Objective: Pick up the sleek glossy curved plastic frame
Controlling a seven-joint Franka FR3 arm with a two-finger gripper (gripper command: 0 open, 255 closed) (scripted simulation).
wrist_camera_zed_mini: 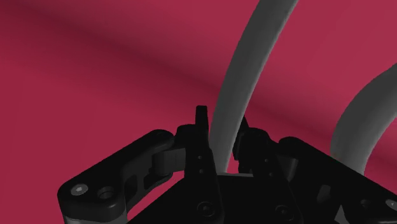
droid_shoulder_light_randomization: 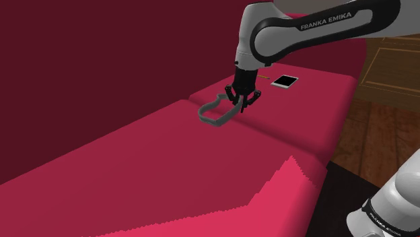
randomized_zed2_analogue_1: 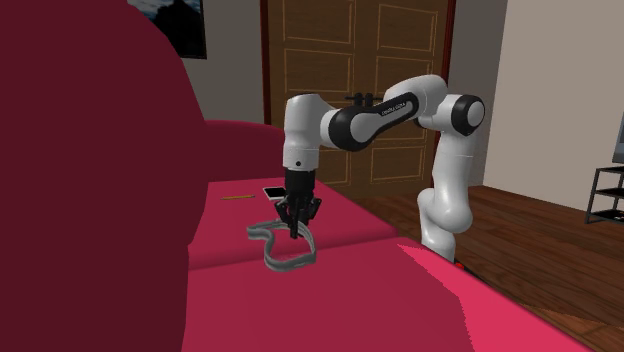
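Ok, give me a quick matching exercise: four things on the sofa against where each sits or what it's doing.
1. grey curved frame
2. flat black square with a white border
3. thin yellow stick
4. black two-finger gripper

a. closest to the red sofa back
b. shut on a grey bar
c. beside the stick, far cushion
d. on the red sofa seat, under the gripper

Pairs: 1-d, 2-c, 3-a, 4-b

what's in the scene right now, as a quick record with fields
surface: red sofa seat
frame: grey, curved loop on the seat
gripper: pointing down at the frame's edge
fingers: closed on one grey band of the frame
frame lifted: cannot tell
other thing: small black and white card on the seat, apart from the frame
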